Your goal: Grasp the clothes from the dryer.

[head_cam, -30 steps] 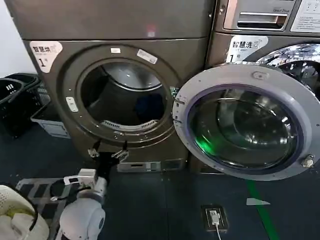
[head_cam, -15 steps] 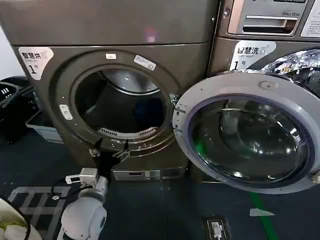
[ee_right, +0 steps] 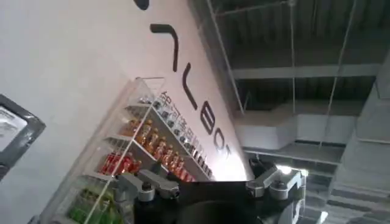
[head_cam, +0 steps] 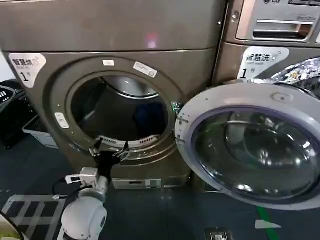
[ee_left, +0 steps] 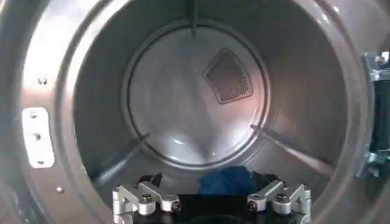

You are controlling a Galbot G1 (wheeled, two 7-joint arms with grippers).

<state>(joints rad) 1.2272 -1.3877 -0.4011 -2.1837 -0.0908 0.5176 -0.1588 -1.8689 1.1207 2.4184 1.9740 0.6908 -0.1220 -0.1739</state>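
The bronze-brown dryer (head_cam: 115, 30) stands in front of me with its round porthole open and its silver-grey glass door (head_cam: 250, 145) swung out to the right. A dark blue bundle of clothes (head_cam: 150, 116) lies low in the drum, toward the right. In the left wrist view the clothes (ee_left: 226, 180) rest on the drum floor just beyond the fingers. My left gripper (head_cam: 109, 149) is open at the porthole's lower rim, pointing into the drum, with nothing held (ee_left: 210, 184). My right gripper (ee_right: 213, 178) is open and empty, aimed up at a wall and ceiling.
A similar machine with a silver panel (head_cam: 272, 27) stands right of the dryer, partly behind the open door. Black baskets (head_cam: 11, 102) and a grey crate (head_cam: 37, 131) sit at the left. A green floor line (head_cam: 264, 226) runs under the door.
The dryer has come closer and fills more of the head view. My left gripper has gone from below the porthole up to its lower rim, still open.
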